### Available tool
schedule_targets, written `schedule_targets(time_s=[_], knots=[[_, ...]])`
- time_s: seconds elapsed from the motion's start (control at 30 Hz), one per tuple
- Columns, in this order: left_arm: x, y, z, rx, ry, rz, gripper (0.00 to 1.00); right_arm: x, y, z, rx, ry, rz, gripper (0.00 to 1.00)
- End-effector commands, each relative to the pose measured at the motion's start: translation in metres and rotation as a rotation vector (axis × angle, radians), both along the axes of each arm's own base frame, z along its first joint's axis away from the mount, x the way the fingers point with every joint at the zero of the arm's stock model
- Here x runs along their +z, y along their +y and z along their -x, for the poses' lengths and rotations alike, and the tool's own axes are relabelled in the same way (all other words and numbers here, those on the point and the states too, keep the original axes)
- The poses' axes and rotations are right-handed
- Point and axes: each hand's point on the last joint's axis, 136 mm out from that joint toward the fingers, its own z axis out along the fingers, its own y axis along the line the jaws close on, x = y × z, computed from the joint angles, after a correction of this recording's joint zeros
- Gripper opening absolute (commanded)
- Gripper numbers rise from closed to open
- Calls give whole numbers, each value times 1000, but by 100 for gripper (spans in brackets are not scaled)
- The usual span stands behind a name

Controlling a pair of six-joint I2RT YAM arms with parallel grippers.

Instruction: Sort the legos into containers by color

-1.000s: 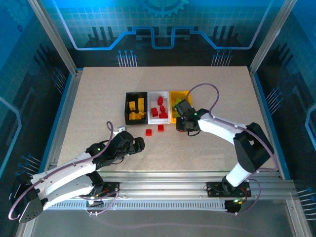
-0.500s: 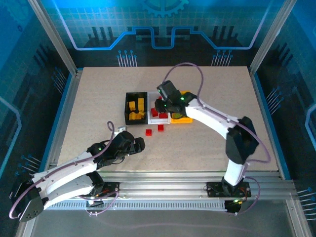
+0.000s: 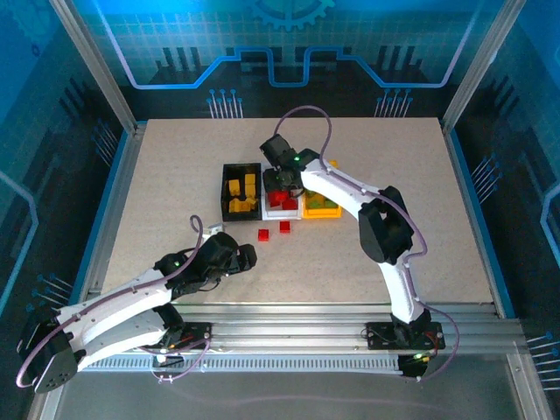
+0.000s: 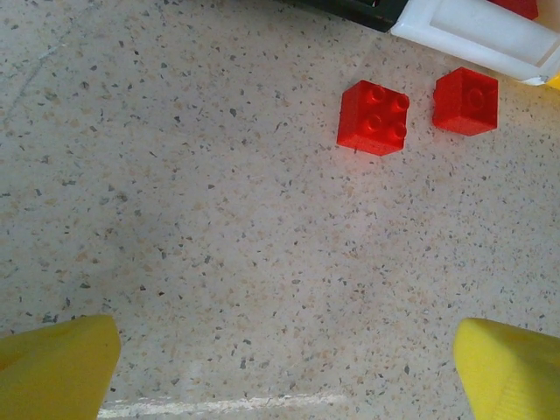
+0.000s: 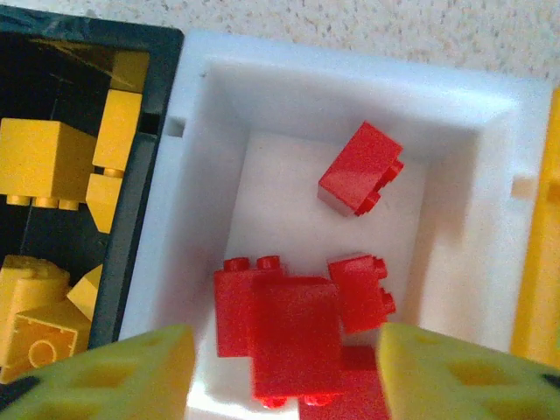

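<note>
**Clearance around the bins**

Table was bare along its left, right and far edges. Black bin, white bin and yellow-orange bin stood touching in a mid-table row. Right arm crossed above the yellow-orange bin. Right gripper, jaws apart, hung over the white bin and blocked it from above. Black bin was clear overhead. Two red bricks lay just near of the row, with bare surface between them and the left gripper, jaws spread wide.

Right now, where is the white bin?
Seen from above, the white bin sits mid-table between the black bin on its left and the yellow-orange bin on its right, directly under the right gripper.
</note>
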Motion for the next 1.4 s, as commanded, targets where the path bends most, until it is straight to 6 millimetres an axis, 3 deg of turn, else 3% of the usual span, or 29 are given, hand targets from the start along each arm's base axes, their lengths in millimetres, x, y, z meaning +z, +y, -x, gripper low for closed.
schedule_targets(time_s=[0.0, 0.17, 0.37, 0.6, 0.8, 1.03, 1.37], knots=[[-1, 4, 4, 5, 16, -12, 99, 22, -5, -4, -22, -24, -24, 68], [6, 3, 0, -8, -1, -23, 99, 58, -5, 7, -13, -84, -85, 71], [11, -6, -14, -33, 3, -45, 99, 86, -21, 45, -8, -127, -178, 70], [1, -32, -42, -108, 57, -123, 99, 72, -59, 99, -19, -100, -199, 70], [-23, -54, -73, -168, 68, -215, 88, 57, -93, 129, -68, -83, -193, 70], [-46, -56, -103, -155, 52, -357, 74, 53, -122, 146, -125, -82, -208, 70], [-69, -53, -113, -157, 44, -443, 58, 56, -138, 155, -143, -92, -218, 70]])
